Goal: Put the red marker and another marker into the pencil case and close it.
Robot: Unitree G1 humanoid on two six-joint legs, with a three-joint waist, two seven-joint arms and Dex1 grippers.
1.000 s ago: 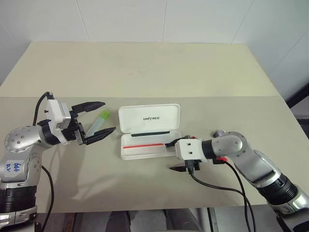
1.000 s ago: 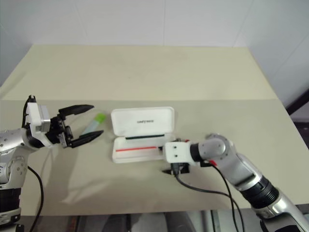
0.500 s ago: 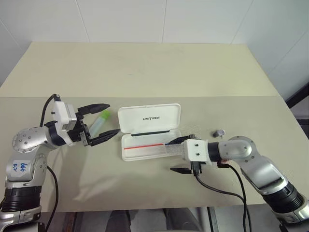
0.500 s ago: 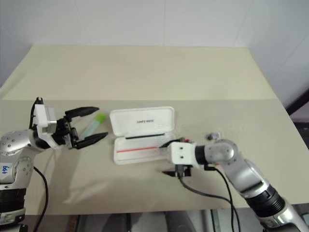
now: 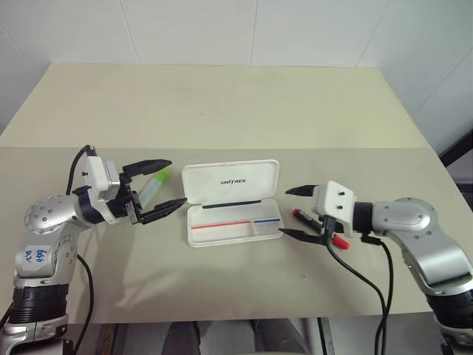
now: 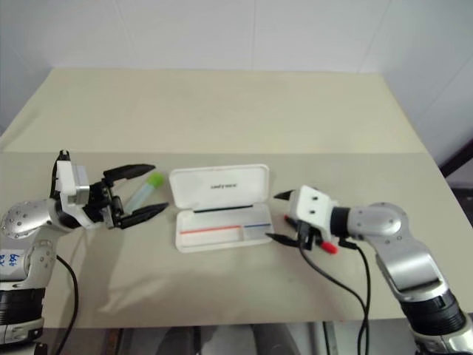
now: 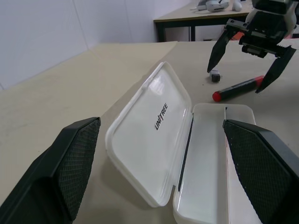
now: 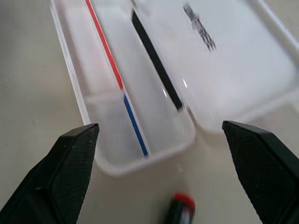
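Observation:
The pencil case (image 5: 235, 226) lies open mid-table, lid (image 5: 230, 181) tipped back, red and blue stripes in its tray (image 8: 126, 93). Just off its right end the red marker (image 5: 338, 242) rests on the table, its red-tipped black end toward the case. My right gripper (image 5: 284, 212) hovers open over that end, pointing at the case and holding nothing. The pale green marker (image 5: 151, 185) lies left of the case. My left gripper (image 5: 177, 182) is open, and in the eye views the green marker shows between its fingers. Whether it touches them I cannot tell.
A small grey object (image 7: 214, 75) sits on the table near the red marker (image 7: 238, 88). The beige table (image 5: 222, 103) stretches back to a white tiled wall. Cables hang from both wrists over the near edge.
My right gripper has drawn back to the right from the case's front corner and risen, uncovering the red marker beside the case. The left gripper has barely shifted.

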